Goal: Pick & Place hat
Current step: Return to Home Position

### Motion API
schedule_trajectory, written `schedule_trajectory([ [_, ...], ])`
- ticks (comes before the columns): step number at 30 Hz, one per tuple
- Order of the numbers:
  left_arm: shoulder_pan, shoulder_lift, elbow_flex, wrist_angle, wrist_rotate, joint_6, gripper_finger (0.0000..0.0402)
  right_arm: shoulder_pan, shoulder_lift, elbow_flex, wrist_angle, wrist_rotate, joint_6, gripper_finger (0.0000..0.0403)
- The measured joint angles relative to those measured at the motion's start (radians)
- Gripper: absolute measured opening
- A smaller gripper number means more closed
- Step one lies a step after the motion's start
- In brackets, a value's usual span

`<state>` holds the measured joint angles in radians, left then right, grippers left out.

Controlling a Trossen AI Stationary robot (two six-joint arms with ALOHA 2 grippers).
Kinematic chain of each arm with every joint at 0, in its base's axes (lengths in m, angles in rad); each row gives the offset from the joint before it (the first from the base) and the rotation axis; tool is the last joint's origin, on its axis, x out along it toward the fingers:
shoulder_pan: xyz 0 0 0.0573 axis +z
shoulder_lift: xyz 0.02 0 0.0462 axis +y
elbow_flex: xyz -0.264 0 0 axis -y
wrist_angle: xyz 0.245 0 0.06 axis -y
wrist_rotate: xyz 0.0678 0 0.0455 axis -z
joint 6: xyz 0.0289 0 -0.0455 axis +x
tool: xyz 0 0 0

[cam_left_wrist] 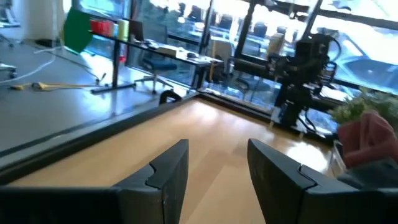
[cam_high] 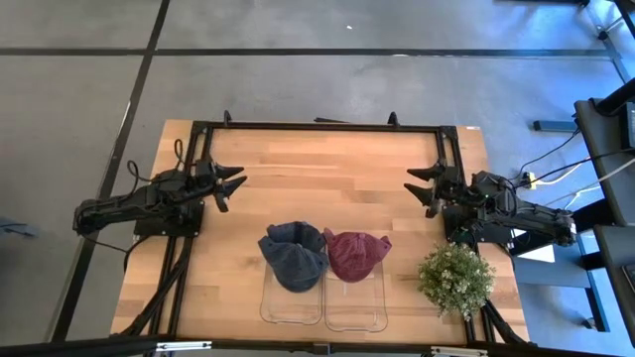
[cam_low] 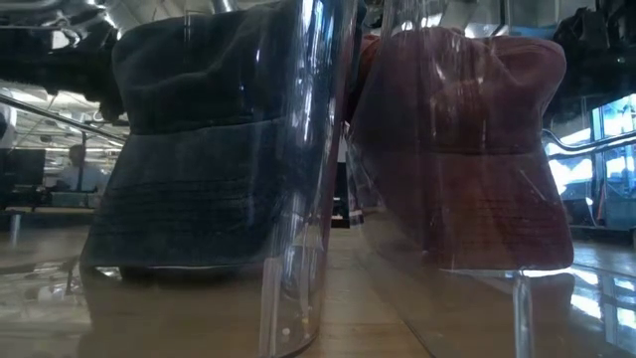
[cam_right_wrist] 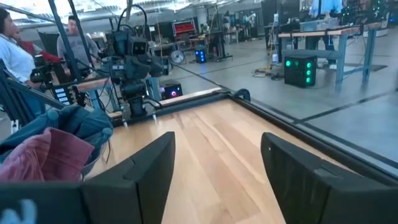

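Note:
A dark blue hat (cam_high: pixel 295 255) sits on a clear stand (cam_high: pixel 292 297) near the table's near edge; a maroon hat (cam_high: pixel 355 254) sits on a second clear stand (cam_high: pixel 355 300) to its right. In the low view the blue hat (cam_low: pixel 204 149) and the maroon hat (cam_low: pixel 467 149) rest crown-up on the stands. My left gripper (cam_high: pixel 238 184) waits open at the table's left, away from the hats; its fingers (cam_left_wrist: pixel 168 174) show over bare wood. My right gripper (cam_high: pixel 414 186) waits open at the right (cam_right_wrist: pixel 214 168). The maroon hat (cam_right_wrist: pixel 43 155) and blue hat (cam_right_wrist: pixel 74 121) show in the right wrist view.
A potted green plant (cam_high: pixel 456 278) stands at the table's near right corner, close to the right arm. A black frame (cam_high: pixel 317 126) runs along the far edge. Bare wood (cam_high: pixel 327 178) lies between the two grippers. People (cam_right_wrist: pixel 18 43) stand beyond the table.

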<state>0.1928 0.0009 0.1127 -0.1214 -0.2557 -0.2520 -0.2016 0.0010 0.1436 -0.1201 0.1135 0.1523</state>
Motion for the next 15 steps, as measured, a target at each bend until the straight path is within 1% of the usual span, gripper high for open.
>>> schedule_trajectory([
  [5,0.000,0.000,-0.053,0.046,0.021,0.000,0.0162,0.000,0.000,-0.050,0.084,0.000,-0.001,0.0237],
  [9,0.000,0.000,-0.083,0.112,0.069,-0.004,0.0159,0.000,0.000,-0.087,0.128,-0.001,0.012,0.0237],
  [15,0.000,0.001,-0.089,0.123,0.065,0.030,0.0157,0.000,0.004,-0.137,0.161,-0.002,0.026,0.0237],
])
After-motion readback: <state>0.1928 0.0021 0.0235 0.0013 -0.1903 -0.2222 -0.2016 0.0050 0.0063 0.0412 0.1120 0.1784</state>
